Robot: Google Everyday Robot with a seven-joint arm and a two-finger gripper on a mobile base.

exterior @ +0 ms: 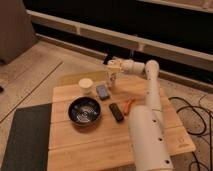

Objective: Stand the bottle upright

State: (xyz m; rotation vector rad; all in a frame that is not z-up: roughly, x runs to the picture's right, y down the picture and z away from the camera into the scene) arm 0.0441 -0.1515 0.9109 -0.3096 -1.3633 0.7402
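Camera view: I see a black bowl (84,111) on the table (95,145), contents unclear, and a cream cup (86,86) behind it. The bottle (113,77) stands near upright at the far edge, long axis vertical, beside the grey block (102,91). My end effector (114,66) is right over it; I cannot tell its grip.

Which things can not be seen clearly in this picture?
- Camera view: the gripper, at the table's far edge, merges with the bottle; a grasp cannot be confirmed.
- Bottle's base contact with the table: too blurred.
- Orange object: partly hidden by the arm.
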